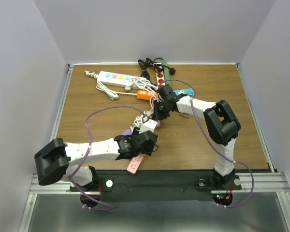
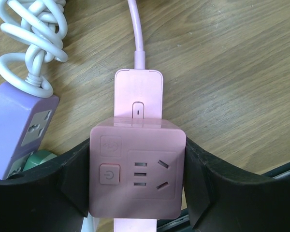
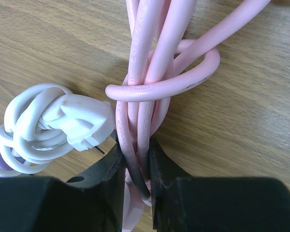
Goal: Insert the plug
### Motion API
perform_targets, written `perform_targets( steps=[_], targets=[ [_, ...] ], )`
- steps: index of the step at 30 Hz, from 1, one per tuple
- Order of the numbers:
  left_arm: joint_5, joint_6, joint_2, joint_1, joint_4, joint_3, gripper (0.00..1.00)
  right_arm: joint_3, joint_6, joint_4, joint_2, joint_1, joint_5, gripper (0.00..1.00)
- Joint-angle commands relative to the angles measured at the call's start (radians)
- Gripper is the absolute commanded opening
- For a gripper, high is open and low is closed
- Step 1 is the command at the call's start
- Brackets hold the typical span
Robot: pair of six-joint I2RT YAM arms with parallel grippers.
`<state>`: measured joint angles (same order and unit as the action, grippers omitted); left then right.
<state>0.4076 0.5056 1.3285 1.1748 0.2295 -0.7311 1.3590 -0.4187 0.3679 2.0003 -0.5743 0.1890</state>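
Holding stage: left tool (image 2: 137, 193) clamped across the pink square plastic socket block (image 2: 137, 169), near-centre on the wooden desk (image 2: 241, 72), outlets empty; right tool (image 3: 137, 179) clenched on the bundled pink cable (image 3: 145, 72). The white moulded plug (image 3: 79, 121) lies loose just beside. Judged: 0 insertions done.

A wood-grain tabletop (image 1: 222, 87) fills the middle of the top view, its brown laminate streaked with darker lines that run left to right. Plain pale grey panels close it in: a back wall (image 1: 154, 29) along the far edge, a left wall (image 1: 19, 72) and a right wall (image 1: 280, 72) at the sides. Silver metal rails (image 1: 62, 104) line the left and right edges, and a black plate (image 1: 159, 186) runs along the near edge. Below that lies a dull grey metal sheet (image 1: 150, 217). The light is soft and even, with faint shadows.
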Motion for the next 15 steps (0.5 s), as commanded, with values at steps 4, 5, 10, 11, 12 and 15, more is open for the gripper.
perform_targets(
  steps=[4, 5, 10, 11, 12, 15],
  targets=[
    [-0.079, 0.229, 0.083, 0.107, -0.027, 0.087, 0.00, 0.002, 0.051, -0.182, 0.040, 0.096, -0.307, 0.01],
    [-0.063, 0.249, 0.092, 0.120, -0.035, 0.090, 0.00, 0.003, 0.047, -0.181, 0.038, 0.097, -0.306, 0.00],
    [-0.035, 0.349, 0.149, 0.181, -0.045, 0.093, 0.00, 0.018, 0.044, -0.179, 0.041, 0.117, -0.289, 0.00],
    [-0.035, 0.356, 0.158, 0.186, -0.054, 0.094, 0.00, 0.028, 0.043, -0.176, 0.043, 0.122, -0.280, 0.01],
    [-0.038, 0.361, 0.181, 0.192, -0.062, 0.090, 0.00, 0.034, 0.041, -0.176, 0.045, 0.129, -0.276, 0.01],
    [-0.013, 0.372, 0.239, 0.194, -0.073, 0.038, 0.00, 0.049, 0.031, -0.173, 0.052, 0.155, -0.273, 0.00]
  ],
)
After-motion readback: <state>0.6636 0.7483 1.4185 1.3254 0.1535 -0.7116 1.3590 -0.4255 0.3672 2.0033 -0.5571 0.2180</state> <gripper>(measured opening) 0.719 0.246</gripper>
